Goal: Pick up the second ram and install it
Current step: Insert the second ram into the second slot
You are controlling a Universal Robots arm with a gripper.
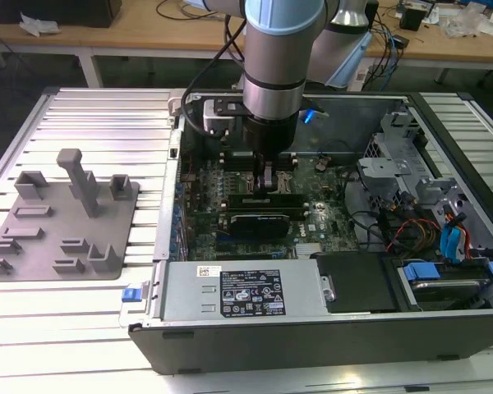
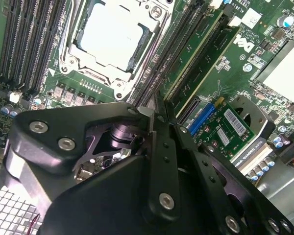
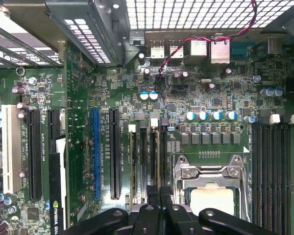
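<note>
Green strip, the second ram (image 2: 196, 58), stands on edge in a slot just beside the processor socket (image 2: 110, 36) and runs straight in between the fingertips. In the first wrist view it shows edge-on as a thin line. The gripper (image 1: 267, 182) is down inside the open computer case (image 1: 444, 320), over the motherboard (image 3: 83, 147). Its fingers (image 2: 169, 147) are drawn close together, pinching the ram near its middle – only a thin gap between them in both wrist views. Whether the ram is fully seated in the slot cannot be told.

The black card (image 1: 263, 220) lies just near of the gripper in the exterior view. The grey fixture (image 1: 62, 222) sits outside the case, well apart on the exterior view's left – nothing green on it.
</note>
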